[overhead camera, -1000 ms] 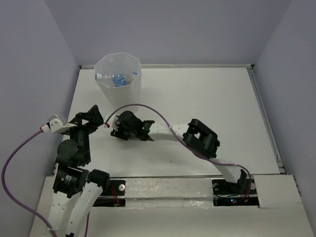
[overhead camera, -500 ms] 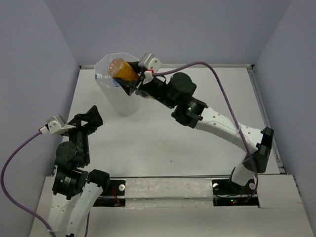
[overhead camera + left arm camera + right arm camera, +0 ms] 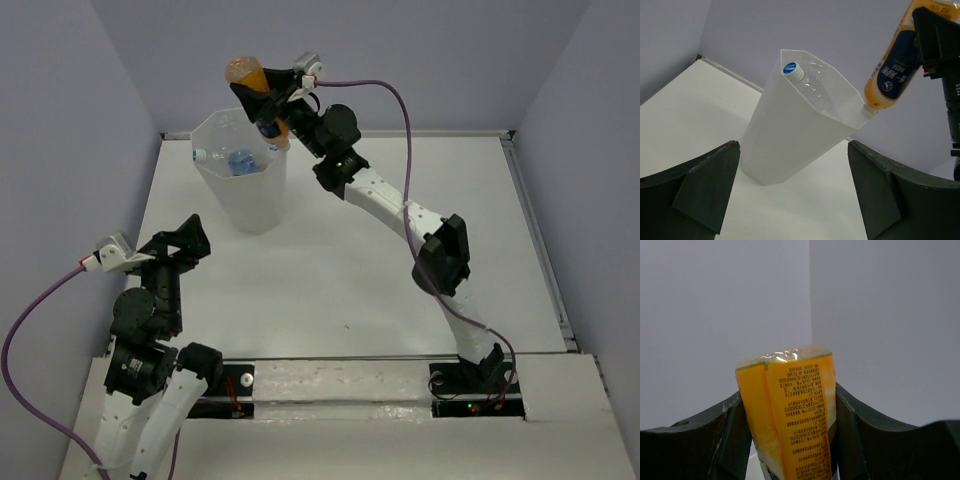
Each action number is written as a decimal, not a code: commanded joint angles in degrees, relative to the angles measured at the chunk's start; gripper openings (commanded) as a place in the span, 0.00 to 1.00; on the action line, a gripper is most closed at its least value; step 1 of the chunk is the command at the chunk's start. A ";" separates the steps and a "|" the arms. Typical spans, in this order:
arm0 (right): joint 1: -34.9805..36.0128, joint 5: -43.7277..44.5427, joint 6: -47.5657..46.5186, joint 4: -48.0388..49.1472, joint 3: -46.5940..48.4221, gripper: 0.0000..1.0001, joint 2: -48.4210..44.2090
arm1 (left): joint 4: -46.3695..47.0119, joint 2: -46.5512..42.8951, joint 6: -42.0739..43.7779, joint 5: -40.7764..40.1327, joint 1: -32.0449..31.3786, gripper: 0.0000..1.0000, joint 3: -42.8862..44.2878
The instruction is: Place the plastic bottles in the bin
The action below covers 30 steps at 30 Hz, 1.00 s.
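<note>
The right gripper (image 3: 262, 95), 1 second ago low over the table (image 3: 400, 300) just beside the left gripper (image 3: 183, 238), is now raised high above the far rim of the bin (image 3: 225, 195). 0.5 seconds ago it holds the orange bottle (image 3: 247, 74) lying nearly level over the bin's opening. Now the bottle is tipped upside down, base uppermost, its white cap (image 3: 867, 111) pointing down at the bin's far-right rim. The right arm (image 3: 385, 200) reaches farther from its base, and its elbow has drawn in from the table's right side toward the middle.
</note>
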 commanded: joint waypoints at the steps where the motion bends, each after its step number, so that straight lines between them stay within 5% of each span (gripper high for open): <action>1: 0.93 -5.59 5.19 3.02 14.28 0.27 3.40 | 2.91 -0.24 0.12 -0.44 -0.71 0.99 0.31; 13: -0.65 -4.45 9.23 4.06 6.39 0.27 6.22 | 2.74 -0.59 0.03 -0.53 -0.88 0.99 0.22; 30: -3.02 -7.44 11.52 6.34 -2.31 0.47 10.00 | 2.65 -0.15 0.12 -0.88 -0.71 0.99 0.31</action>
